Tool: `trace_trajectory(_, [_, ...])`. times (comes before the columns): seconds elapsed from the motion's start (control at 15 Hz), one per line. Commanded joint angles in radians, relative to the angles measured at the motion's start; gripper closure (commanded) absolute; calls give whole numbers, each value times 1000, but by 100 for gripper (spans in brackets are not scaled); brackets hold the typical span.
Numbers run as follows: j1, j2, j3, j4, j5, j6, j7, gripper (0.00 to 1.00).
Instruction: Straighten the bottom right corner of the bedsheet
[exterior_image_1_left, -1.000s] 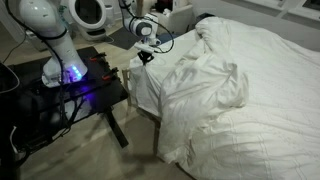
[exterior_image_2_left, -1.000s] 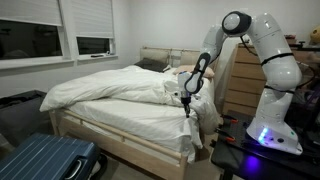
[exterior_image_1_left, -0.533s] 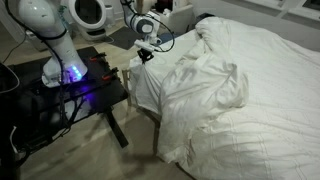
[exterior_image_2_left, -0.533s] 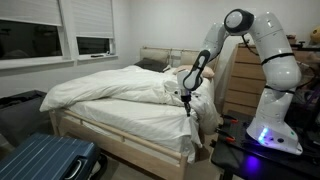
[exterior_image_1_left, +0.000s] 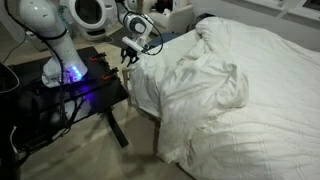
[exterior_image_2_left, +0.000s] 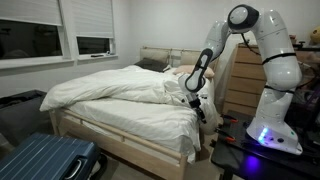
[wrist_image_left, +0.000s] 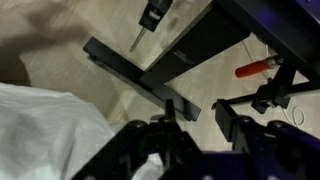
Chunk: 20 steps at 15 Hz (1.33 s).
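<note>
Black gripper fingers frame the bottom of the wrist view, spread apart with bare floor between them and nothing held. Just to their lower left lies the white edge of the bedsheet, beside the fingers, not between them. Beyond it a black stand bar crosses the floor, with a red-handled object farther off.

In an exterior view a blue suitcase stands nearest, then the wooden bed frame. The bottom right corner drapes over the bed's end in soft vertical folds, the gripper just beside it.

In an exterior view the corner hangs below the gripper, and the rumpled bedsheet spreads across the bed behind.
</note>
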<state>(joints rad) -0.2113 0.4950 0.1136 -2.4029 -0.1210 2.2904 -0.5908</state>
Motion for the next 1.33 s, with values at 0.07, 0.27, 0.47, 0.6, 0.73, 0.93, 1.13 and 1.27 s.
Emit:
trace_trajectory(0.07, [17, -70, -11, -40, 39, 41, -8, 13])
trace_trajectory(0.27, [-2, -87, -14, -35, 55, 207, -30, 0])
trace_trajectory(0.47, [-12, -85, -33, -30, 29, 396, -28, 0])
trace_trajectory(0.6, [-23, -67, -48, -31, 13, 528, -27, 0])
trace_trajectory(0.73, [-25, -39, -73, -30, -22, 631, -25, 0])
trace_trajectory(0.93, [-17, 1, -121, -22, -86, 729, -2, 0])
trace_trajectory(1.13, [0, 56, -178, -12, -144, 833, 19, 0])
trace_trajectory(1.27, [24, 91, -223, -3, -174, 884, 34, 0])
